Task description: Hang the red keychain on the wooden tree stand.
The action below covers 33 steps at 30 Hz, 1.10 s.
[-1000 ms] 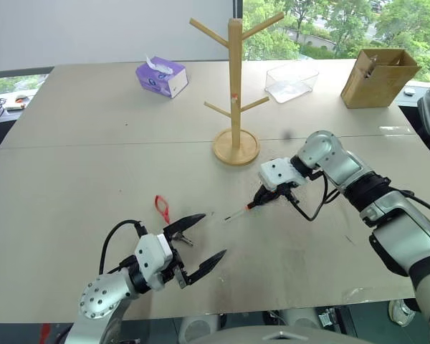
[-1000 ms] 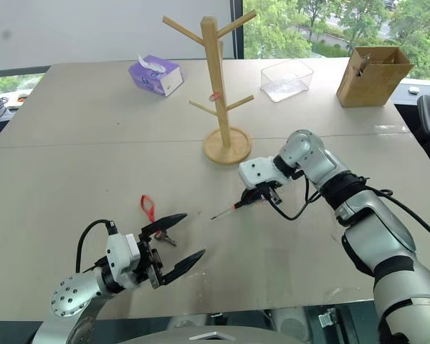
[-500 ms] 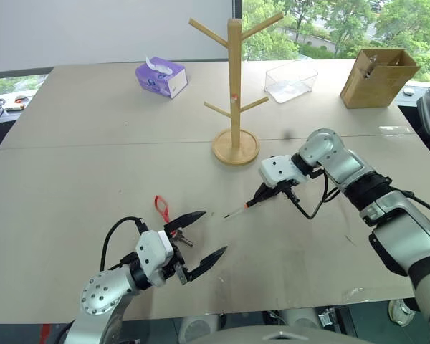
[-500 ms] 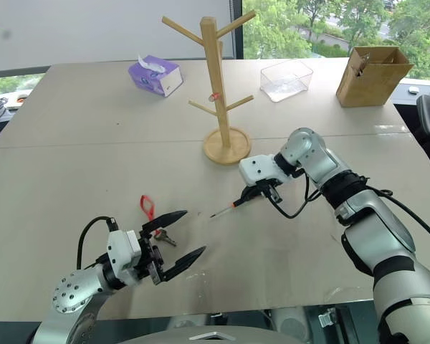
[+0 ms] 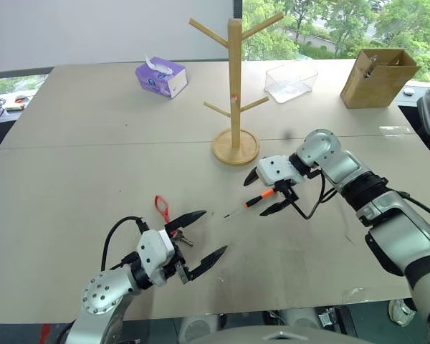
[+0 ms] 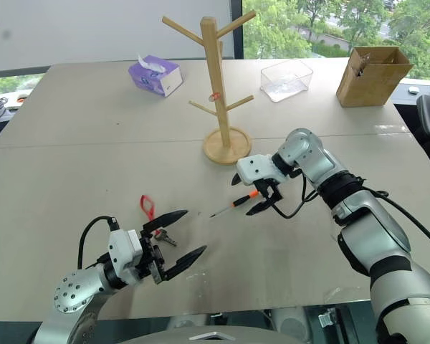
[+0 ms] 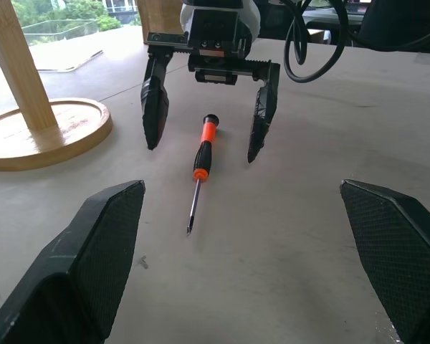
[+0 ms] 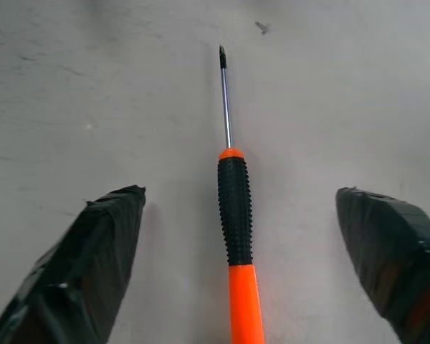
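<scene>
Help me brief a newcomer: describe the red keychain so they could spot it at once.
Start at the wooden tree stand, the tallest thing on the table, and come toward the near edge, to the left gripper. The red keychain lies beside it: a thin red loop with dark keys, unlike the straight orange-and-black screwdriver.

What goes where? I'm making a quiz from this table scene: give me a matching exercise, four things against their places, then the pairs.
Things:
1. red keychain
2. screwdriver
3. tissue box
4. brown box

Places:
A. far right of the table
B. between the right gripper's open fingers
C. far side, left of the wooden tree stand
D. by the left gripper

Pairs: 1-D, 2-B, 3-C, 4-A
</scene>
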### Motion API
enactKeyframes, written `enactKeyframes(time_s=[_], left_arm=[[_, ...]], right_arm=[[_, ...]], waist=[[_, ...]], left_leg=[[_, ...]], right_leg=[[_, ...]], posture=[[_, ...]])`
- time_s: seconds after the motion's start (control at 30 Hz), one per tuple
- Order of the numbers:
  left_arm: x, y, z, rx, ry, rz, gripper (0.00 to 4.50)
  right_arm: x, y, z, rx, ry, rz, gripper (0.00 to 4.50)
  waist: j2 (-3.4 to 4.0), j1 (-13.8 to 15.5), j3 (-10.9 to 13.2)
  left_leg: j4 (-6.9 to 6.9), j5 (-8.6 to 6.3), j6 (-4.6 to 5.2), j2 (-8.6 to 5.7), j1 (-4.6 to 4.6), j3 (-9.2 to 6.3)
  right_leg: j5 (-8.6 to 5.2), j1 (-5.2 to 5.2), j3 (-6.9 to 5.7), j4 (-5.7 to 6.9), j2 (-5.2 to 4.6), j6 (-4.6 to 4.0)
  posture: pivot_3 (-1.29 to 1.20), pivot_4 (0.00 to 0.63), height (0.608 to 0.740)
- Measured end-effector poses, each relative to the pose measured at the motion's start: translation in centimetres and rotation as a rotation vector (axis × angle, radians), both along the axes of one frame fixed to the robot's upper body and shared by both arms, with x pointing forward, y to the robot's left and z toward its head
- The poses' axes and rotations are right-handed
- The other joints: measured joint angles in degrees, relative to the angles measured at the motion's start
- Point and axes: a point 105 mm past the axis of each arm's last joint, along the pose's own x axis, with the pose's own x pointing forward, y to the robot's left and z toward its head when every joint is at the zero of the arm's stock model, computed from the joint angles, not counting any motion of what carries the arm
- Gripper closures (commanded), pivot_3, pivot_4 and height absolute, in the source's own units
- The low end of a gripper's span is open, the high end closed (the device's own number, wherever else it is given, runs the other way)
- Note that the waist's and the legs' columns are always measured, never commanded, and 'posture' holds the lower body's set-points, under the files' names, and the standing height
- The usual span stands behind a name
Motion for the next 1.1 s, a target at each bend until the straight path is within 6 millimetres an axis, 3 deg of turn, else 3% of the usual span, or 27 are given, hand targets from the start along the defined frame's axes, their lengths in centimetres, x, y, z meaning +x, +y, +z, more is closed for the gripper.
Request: enactKeyframes(time_s=[0.23, 0.27, 0.43, 0.6, 0.9, 1.0, 1.1], left_arm=[[0.0, -0.1, -0.1, 0.009, -0.001, 0.002, 0.0], [0.0, -0.1, -0.1, 0.008, 0.001, 0.002, 0.0], [0.1, -0.1, -0.1, 0.006, 0.001, 0.011, 0.0], [0.3, -0.1, 0.0, 0.005, -0.005, 0.012, 0.0], [0.6, -0.2, 0.1, -0.004, -0.005, 0.027, 0.0], [0.9, -0.4, 0.3, -0.017, -0.007, 0.039, 0.0], [1.4, -0.9, 1.3, -0.041, -0.039, 0.053, 0.0]], right_arm=[[0.2, -0.3, -0.8, -0.034, 0.017, -0.022, 0.07], [0.3, -0.3, -0.9, -0.041, 0.019, -0.025, 0.31], [0.2, -0.4, -1.0, -0.054, 0.04, -0.029, 2.04], [0.3, -0.6, -0.9, -0.064, 0.053, -0.04, 4.37], [0.7, -0.6, -0.2, -0.006, 0.077, -0.079, 4.45], [1.7, -0.9, 1.7, 0.113, 0.126, -0.179, 4.45], [3.4, -2.3, 4.9, 0.276, 0.173, -0.331, 4.45]], waist=[[0.0, -0.01, 0.0], [0.0, -0.02, 0.0], [0.0, -0.06, -0.01], [0.01, -0.05, -0.01], [0.01, -0.01, -0.01], [0.01, 0.04, 0.0], [0.01, 0.19, 0.0]], left_leg=[[0.0, 0.0, 0.0, 0.0, 0.0, 0.0], [0.0, 0.0, 0.0, 0.0, 0.0, 0.01], [0.0, 0.0, 0.0, 0.01, 0.05, 0.0], [0.0, 0.0, 0.0, 0.01, 0.04, -0.01], [0.0, 0.0, 0.0, 0.0, 0.03, 0.0], [0.0, 0.0, 0.0, 0.0, 0.01, -0.01], [0.0, 0.0, 0.0, -0.02, -0.01, -0.03]], right_leg=[[0.0, 0.0, 0.0, 0.0, 0.0, 0.0], [0.0, 0.0, 0.01, 0.0, 0.0, 0.0], [0.0, 0.02, 0.01, 0.03, 0.0, 0.0], [0.01, 0.02, 0.0, 0.02, -0.01, -0.02], [0.01, 0.02, 0.0, 0.03, -0.01, -0.02], [0.01, 0.02, 0.0, 0.02, -0.02, -0.02], [0.02, 0.02, -0.02, 0.01, -0.06, -0.03]], posture=[[0.0, 0.15, 0.74], [0.0, 0.15, 0.74], [0.0, 0.15, 0.74], [0.0, 0.15, 0.74], [0.0, 0.15, 0.74], [0.0, 0.15, 0.74], [0.0, 0.15, 0.74]])
